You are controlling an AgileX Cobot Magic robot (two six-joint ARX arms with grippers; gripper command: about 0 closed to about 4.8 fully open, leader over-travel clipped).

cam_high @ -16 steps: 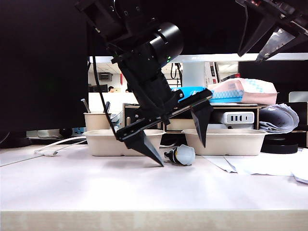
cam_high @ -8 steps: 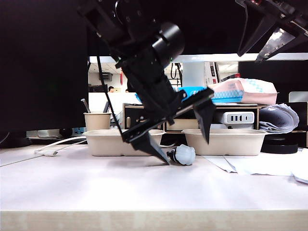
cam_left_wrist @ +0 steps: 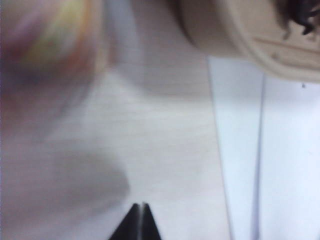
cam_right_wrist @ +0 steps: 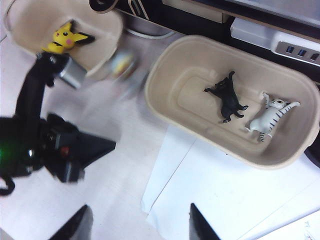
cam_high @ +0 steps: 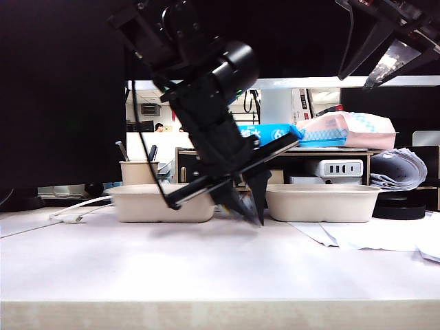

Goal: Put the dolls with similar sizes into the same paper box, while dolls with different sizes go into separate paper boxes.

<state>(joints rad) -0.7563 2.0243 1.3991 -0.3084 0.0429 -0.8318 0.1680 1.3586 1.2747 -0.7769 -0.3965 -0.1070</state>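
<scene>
Black figure (cam_right_wrist: 227,98) shows from right wrist and, in part, left wrist.

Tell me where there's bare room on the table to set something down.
Free: the table in front of the left tray and right tray, and the paper sheet beneath the open right gripper. Crowded: the gap between the trays, holding the shut left gripper and a blurred toy.
</scene>
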